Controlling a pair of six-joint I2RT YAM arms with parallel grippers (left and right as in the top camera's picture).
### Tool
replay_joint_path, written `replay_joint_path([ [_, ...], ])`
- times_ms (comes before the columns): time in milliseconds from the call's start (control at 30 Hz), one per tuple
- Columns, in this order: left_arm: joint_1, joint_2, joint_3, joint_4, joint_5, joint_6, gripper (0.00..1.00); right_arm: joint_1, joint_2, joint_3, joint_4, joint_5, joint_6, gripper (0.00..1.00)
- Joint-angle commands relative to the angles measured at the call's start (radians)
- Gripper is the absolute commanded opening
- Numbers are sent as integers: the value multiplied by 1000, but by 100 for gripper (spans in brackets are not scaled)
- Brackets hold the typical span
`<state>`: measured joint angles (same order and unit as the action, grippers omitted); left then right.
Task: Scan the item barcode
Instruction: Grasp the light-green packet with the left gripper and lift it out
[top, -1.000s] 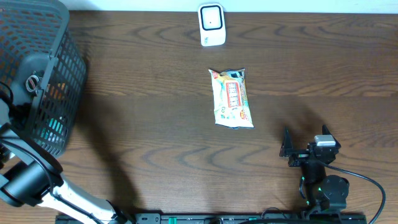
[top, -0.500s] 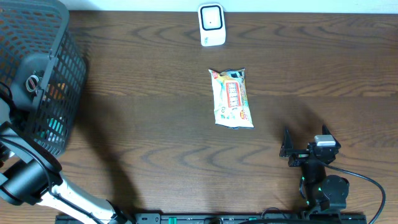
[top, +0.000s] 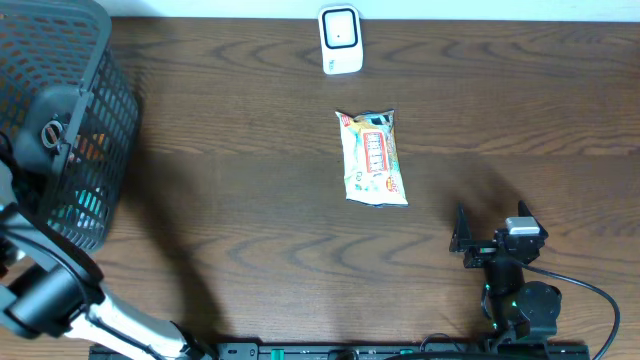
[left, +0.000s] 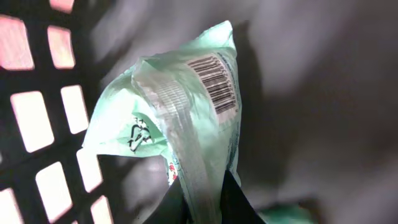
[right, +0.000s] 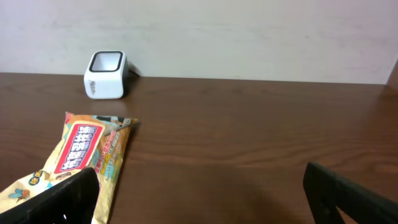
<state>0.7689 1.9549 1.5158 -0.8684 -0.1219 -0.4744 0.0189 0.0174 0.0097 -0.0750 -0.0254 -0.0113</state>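
Overhead: we find the left arm (top: 40, 295) reaching down into the basket (top: 110, 80) at the counter's (top: 250, 200) left edge. Its claw is hidden there by the wrist. The scanner (top: 340, 40) stands at the far edge, centre. A snack pack (top: 373, 158) lies flat just in front of it, well apart from the basket. The right claw (top: 465, 240) is parked near the front edge.

Left wrist: the left claw (left: 207, 202) is clamped on the lower edge of a green pack (left: 180, 130), inside the basket, with the mesh just beside it. The barcode (left: 214, 84) shows on the upper panel, which is creased. We judge the grip thin, on soft film only, so the pack may fold or swing. We recommend a slow, straight lift clear of the mesh, with no twisting until the pack is out. The barcode panel should then be turned to the scanner's window and held steady and uncrumpled.

Right wrist: the right claw's (right: 205, 193) jaws stand wide apart and hold nothing. The scanner and snack pack lie ahead of it. We advise carrying the green pack above the snack pack.
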Motion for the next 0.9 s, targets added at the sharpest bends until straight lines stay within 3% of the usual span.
replay_joint_path([
  [0, 4, -146, 25, 31, 168, -34, 8, 6, -4, -3, -2, 8, 3, 99],
  [233, 4, -359, 25, 158, 404, -119, 8, 6, -4, -3, -2, 8, 3, 99],
  [500, -3, -556, 25, 189, 447, -294, 8, 6, -4, -3, -2, 8, 3, 99],
  [733, -88, -645, 25, 324, 595, -255, 8, 6, -4, -3, -2, 8, 3, 99],
  [867, -221, -643, 25, 360, 715, -180, 8, 6, -4, -3, -2, 8, 3, 99],
])
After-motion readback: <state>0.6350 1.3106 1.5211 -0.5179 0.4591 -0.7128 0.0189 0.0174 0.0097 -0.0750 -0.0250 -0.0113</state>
